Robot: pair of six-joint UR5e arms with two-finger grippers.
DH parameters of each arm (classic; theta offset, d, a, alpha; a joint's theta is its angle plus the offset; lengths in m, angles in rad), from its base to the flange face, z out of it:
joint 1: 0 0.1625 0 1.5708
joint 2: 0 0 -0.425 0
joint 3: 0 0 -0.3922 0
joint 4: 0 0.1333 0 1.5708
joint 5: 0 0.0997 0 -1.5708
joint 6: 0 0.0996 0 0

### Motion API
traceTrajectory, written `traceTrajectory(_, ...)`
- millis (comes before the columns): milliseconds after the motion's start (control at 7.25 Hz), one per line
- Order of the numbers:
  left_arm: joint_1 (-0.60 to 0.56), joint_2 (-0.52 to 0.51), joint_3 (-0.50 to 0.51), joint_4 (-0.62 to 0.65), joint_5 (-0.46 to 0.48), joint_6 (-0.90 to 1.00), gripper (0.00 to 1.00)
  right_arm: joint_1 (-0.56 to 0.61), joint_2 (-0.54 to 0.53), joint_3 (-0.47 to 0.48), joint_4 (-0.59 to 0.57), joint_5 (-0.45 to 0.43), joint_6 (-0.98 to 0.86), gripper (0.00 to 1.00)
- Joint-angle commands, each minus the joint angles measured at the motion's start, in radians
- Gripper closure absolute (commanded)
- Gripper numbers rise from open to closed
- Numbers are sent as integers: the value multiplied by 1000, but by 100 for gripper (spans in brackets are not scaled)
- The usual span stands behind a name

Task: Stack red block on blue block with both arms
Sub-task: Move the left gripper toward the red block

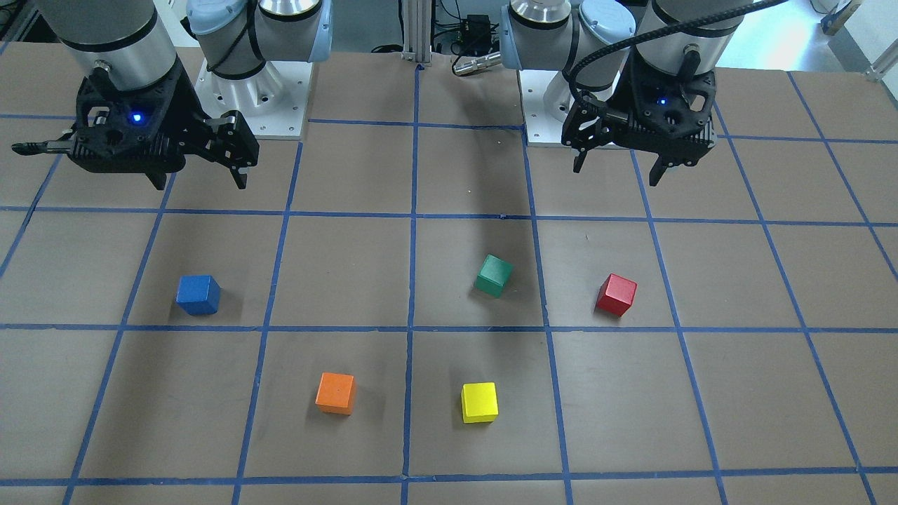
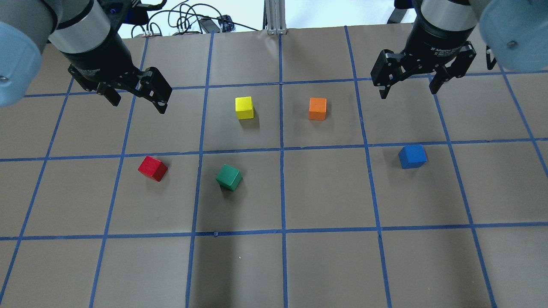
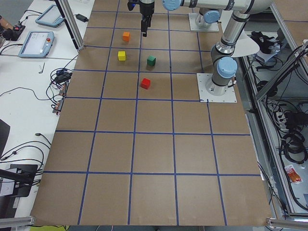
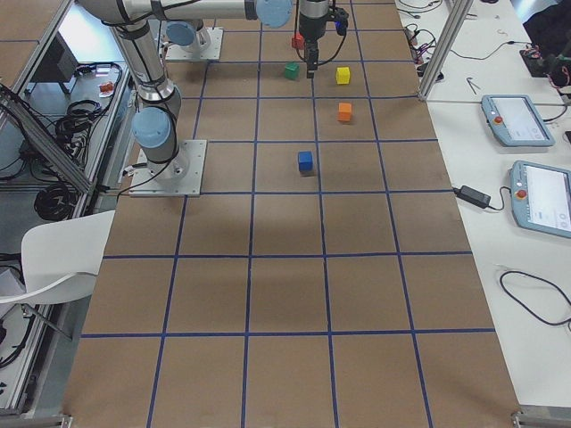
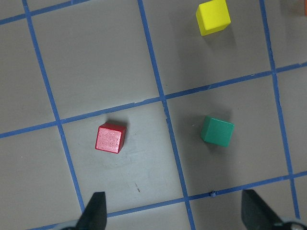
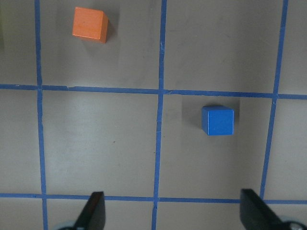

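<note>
A brown table (image 2: 325,192) gridded with blue tape carries five small solid blocks, all apart: red block (image 2: 153,168), green block (image 2: 229,177), yellow block (image 2: 244,108), orange block (image 2: 317,108), blue block (image 2: 412,156).

Green cube (image 2: 228,177), yellow cube (image 2: 244,107), orange cube (image 2: 317,108): well apart.

5 cubes are counted on the table (image 2: 325,192): 1 red block (image 2: 153,168), 1 blue block (image 2: 412,156), 1 green cube (image 2: 229,177), 1 yellow cube (image 2: 244,108) and 1 orange cube (image 2: 317,108). 2 arms are seen, the left arm (image 2: 85,30) and the right arm (image 2: 445,21). Each is ended by 1 gripper, the left gripper (image 2: 140,108) and the right gripper (image 2: 407,94), so 2 grippers are counted. 2 teach pendants (image 4: 515,120) are seen beside the table.
</note>
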Motion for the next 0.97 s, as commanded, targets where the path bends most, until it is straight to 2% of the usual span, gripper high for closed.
traceTrajectory(0, -1, 4, -36, 9, 18, 9, 0, 1, -2, 2, 1, 1, 0, 0)
traceTrajectory(414, 25, -42, -47, 8, 6, 14, 0, 1, -1, 2, -1, 1, -2, 0)
traceTrajectory(690, 71, -81, -114, 139, 5, 46, 0, 1, -1, 4, -1, 0, 0, 0)
traceTrajectory(828, 120, -99, -161, 163, 5, 72, 0, -1, -1, 4, -1, -2, -2, 0)
